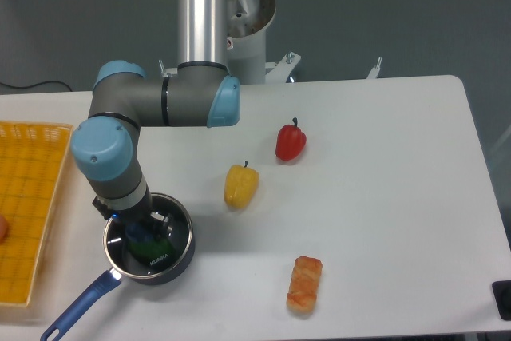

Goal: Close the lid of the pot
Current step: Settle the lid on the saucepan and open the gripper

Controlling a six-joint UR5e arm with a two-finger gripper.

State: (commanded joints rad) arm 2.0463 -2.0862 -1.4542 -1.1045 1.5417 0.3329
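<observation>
Mostly done by the look of it: lid sits at or on the pot, hand not clear yet.
One surface (383,197), one arm, one yellow basket (28,197) left of the pot, one pot (180,257), one pot lid (120,249) lying in its rim, apparently seated. Hand (148,233) is right over the knob; can't tell if clamped or apart. Left: release, retreat. Right of the pot: one yellow pepper (240,185), one red pepper (291,142), one orange pastry-like piece (304,283).
</observation>
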